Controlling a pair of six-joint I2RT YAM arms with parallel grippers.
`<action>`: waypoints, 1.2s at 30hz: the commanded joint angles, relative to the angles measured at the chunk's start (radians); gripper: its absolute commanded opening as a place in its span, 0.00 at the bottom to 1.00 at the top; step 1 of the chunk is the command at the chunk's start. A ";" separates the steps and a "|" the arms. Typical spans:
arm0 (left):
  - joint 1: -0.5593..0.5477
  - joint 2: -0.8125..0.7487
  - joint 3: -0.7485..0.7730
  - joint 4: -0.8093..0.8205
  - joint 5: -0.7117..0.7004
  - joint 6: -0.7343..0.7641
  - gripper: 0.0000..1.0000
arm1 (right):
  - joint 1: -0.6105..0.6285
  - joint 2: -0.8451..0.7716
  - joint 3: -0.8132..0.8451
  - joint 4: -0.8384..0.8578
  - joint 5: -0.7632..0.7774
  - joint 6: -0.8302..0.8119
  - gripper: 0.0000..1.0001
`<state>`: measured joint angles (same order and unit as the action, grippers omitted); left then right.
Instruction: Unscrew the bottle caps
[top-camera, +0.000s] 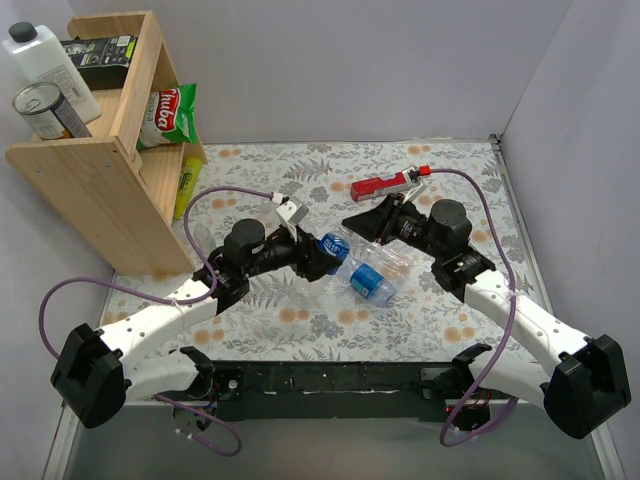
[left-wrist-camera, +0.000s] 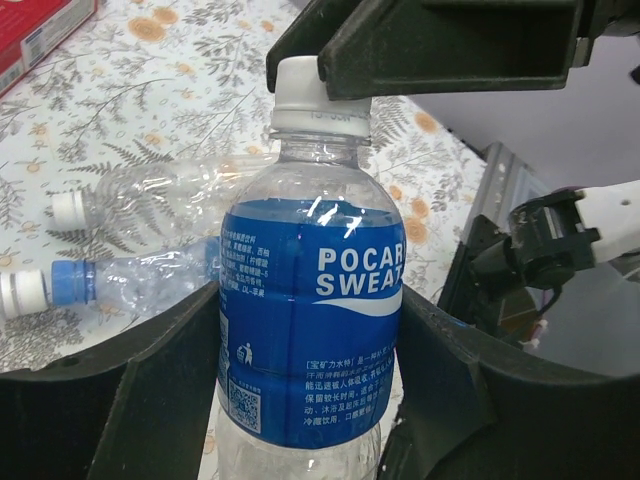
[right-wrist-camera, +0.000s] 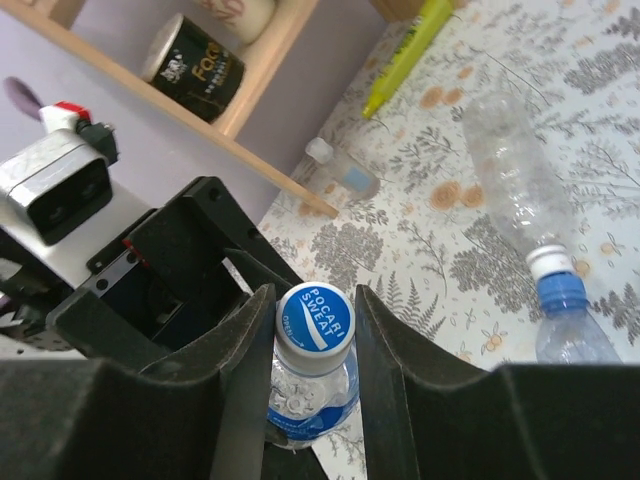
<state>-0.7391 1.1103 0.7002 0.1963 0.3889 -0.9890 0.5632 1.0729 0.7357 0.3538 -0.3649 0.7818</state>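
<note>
Left gripper: clamped around the Pocari Sweat bottle, on its blue label.
Bottle cap: on top of that bottle (white, blue logo).
Right gripper: fingers flank the cap, seemingly pinching it.
Other bottles: lying just beside that bottle, capped.

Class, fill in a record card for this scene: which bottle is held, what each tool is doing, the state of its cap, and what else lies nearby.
Held item: Pocari Sweat bottle, clear with a blue label
Left tool: shut on the bottle's body
Right tool: shut on the cap
Cap state: white, seated on the neck
Lying loose: clear bottle and blue-collared bottle, both capped
Other: red box beyond the arms
</note>
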 joint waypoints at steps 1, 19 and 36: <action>0.046 -0.032 -0.011 0.187 0.263 -0.084 0.00 | 0.018 -0.021 0.030 0.114 -0.167 -0.070 0.01; 0.176 0.083 -0.031 0.634 0.789 -0.382 0.01 | 0.017 -0.010 0.189 0.030 -0.523 -0.433 0.01; 0.049 -0.038 0.036 -0.021 -0.093 0.101 0.01 | 0.070 -0.042 0.123 -0.010 0.128 -0.199 0.81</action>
<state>-0.6373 1.0920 0.6991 0.2729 0.5255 -0.9695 0.5903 1.0344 0.8608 0.3042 -0.4656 0.5091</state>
